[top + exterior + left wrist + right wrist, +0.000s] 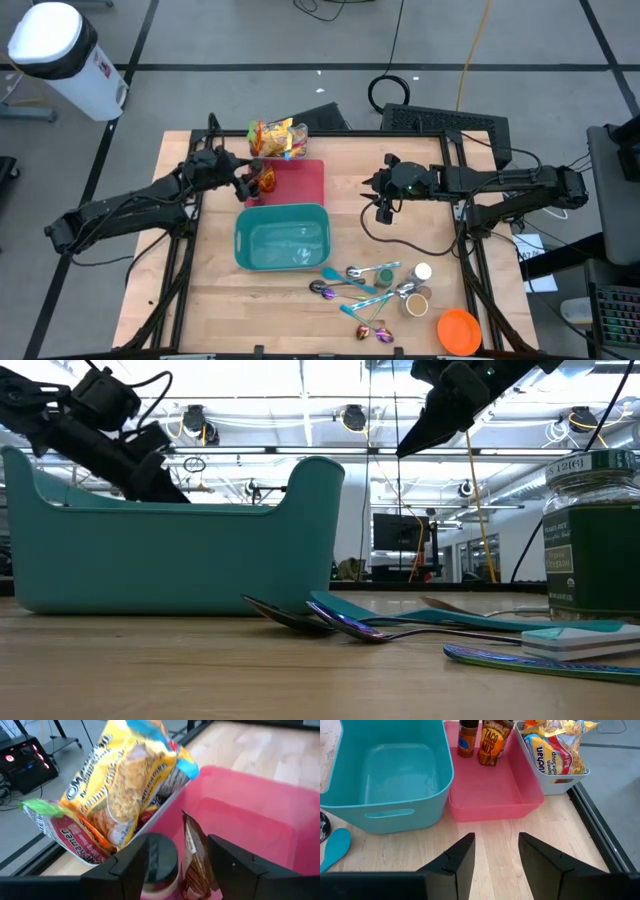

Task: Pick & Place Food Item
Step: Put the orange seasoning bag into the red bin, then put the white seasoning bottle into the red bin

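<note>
packet of taco mix (194, 854), light, thin and crinkly, stands in the pink bin (260, 815) between your left gripper (175, 857) open fingers, so pinch its flat faces near the top.

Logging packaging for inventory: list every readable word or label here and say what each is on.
"TACO MIX": brown seasoning packet in the pink bin.
"Soup", with "...uchan" cut off before it: ramen packs in the grey basket.
Green jar label: too blurred to read.
Spice bottle label: unreadable.
</note>
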Motion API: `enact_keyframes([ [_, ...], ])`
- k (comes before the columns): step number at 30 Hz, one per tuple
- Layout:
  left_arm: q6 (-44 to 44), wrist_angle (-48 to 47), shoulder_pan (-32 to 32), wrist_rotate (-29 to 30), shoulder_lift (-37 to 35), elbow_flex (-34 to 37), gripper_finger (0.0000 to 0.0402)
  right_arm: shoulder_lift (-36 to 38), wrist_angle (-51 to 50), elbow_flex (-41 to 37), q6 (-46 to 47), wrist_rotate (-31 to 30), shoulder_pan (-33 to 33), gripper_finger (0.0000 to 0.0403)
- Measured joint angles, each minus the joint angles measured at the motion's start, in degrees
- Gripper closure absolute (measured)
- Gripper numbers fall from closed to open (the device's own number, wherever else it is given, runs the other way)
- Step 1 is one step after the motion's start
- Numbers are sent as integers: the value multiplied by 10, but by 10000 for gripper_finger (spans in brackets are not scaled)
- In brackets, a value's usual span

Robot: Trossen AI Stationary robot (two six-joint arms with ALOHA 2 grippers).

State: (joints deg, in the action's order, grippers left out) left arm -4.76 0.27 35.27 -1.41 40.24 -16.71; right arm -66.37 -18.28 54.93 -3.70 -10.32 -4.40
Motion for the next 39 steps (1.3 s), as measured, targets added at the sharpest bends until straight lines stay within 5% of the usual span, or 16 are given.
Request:
enact_keyframes([
  [11, 54, 10, 0, -10, -58, 0, 188, 0, 0, 0, 1, 1, 0, 259],
  [25, 101, 253, 0, -192, -66, 0, 187, 0, 112, 0, 16, 4, 0, 259],
  [33, 102, 300, 0, -196, -66, 0, 188, 0, 199, 0, 59, 150, 9, 259],
  [39, 102, 299, 0, -196, -65, 0, 188, -2, 272, 0, 55, 347, 36, 259],
])
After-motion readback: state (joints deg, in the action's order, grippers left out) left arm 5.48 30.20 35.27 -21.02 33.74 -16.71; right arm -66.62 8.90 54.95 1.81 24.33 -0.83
